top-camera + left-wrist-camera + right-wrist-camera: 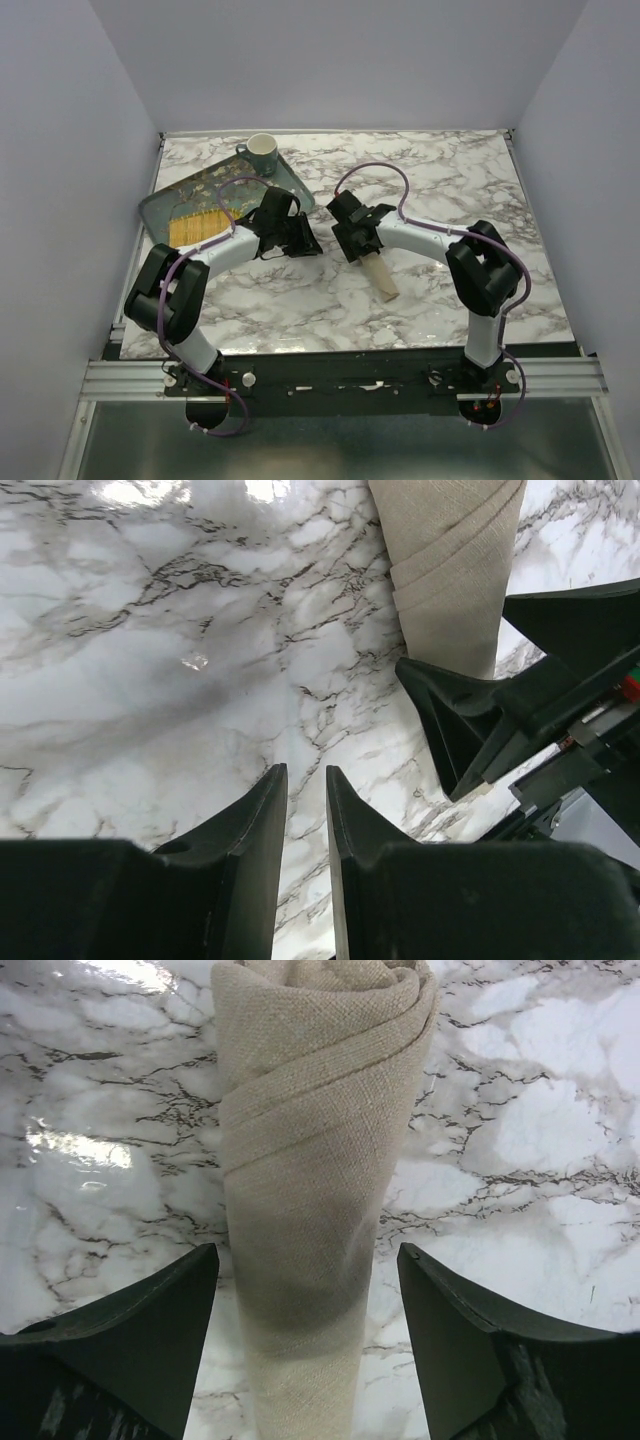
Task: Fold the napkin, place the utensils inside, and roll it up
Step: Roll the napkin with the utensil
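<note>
The beige napkin (381, 276) lies rolled into a narrow tube on the marble table, between the two arms. In the right wrist view the napkin roll (310, 1150) runs straight between my fingers. My right gripper (308, 1250) is open, one finger on each side of the roll, with a gap between each finger and the cloth. It also shows in the top view (362, 250) at the roll's far end. My left gripper (306, 770) is empty over bare marble to the left of the roll (450, 570), its jaws almost together. The spoon is not visible.
A dark teal floral tray (165, 203) sits at the back left with a yellow woven mat (196, 228) on it. A teal and white mug (262, 152) stands at the tray's far corner. The left gripper (306, 240) is close to the right gripper's fingers (450, 715).
</note>
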`<state>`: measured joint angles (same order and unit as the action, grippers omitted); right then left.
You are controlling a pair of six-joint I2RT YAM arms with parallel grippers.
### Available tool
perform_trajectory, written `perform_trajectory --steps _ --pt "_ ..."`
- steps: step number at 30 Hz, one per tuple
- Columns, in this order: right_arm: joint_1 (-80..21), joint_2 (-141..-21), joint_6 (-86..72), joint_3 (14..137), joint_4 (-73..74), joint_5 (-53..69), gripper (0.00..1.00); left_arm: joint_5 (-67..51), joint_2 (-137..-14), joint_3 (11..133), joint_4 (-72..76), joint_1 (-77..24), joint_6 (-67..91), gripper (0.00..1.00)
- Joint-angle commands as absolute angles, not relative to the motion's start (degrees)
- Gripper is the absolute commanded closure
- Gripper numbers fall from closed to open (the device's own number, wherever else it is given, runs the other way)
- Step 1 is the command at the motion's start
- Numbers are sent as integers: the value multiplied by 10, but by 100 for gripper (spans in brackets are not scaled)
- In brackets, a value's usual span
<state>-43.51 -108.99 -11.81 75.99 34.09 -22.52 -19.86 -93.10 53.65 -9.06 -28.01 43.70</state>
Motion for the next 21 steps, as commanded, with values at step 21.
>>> perform_trajectory --steps 21 --pt "-340 -1063 -79 692 242 -34 48 -243 -945 525 -36 -265 454 69"
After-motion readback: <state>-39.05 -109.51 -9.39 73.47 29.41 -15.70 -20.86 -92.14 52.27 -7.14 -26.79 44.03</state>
